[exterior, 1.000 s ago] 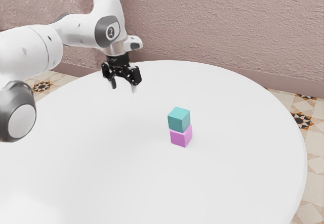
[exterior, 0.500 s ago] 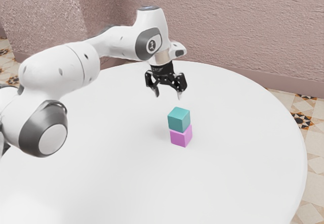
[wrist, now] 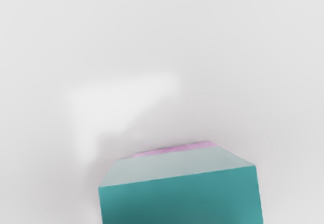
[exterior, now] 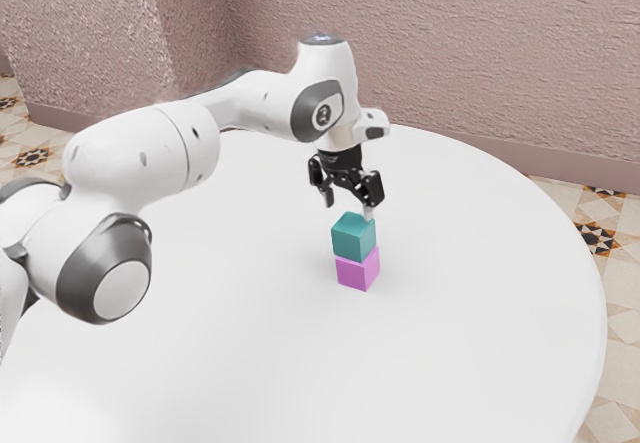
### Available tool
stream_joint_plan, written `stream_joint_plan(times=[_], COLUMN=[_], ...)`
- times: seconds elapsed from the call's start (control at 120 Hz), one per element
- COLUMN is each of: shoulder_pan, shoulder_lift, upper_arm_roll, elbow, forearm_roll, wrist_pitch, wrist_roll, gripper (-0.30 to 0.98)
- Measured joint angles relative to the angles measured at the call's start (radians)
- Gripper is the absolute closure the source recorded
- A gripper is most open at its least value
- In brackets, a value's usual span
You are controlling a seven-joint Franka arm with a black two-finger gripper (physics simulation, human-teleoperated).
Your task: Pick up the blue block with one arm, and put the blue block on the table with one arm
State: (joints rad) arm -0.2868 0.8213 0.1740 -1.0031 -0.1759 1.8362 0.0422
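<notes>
Over the middle of a round white table (exterior: 480, 313), well in from its curved rim, my white Franka arm (exterior: 150, 153) reaches from the exterior view's left. It points its black two-finger gripper (exterior: 348, 211) downward, fingers wide apart and holding nothing, I judge so they can pass either side of the upper block. That is my target, the teal-blue block (exterior: 353, 237), resting on an orchid-pink block (exterior: 358, 270) that carries it clear of the tabletop. A straight lift should spare the lower one a nudge. The teal-blue block is a plain, sharp-edged cube, level, without visible markings; in the wrist view, one side washes out to pale grey-green.
</notes>
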Motion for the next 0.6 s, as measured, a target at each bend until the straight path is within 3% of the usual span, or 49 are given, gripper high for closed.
stream_joint_plan(times=[0.6], shoulder_pan=[0.001], shoulder_lift=[0.070], upper_arm_roll=[0.003], elbow=[0.022], forearm_roll=[-0.005], wrist_pitch=[0.077], wrist_roll=[0.077], gripper=[0.00])
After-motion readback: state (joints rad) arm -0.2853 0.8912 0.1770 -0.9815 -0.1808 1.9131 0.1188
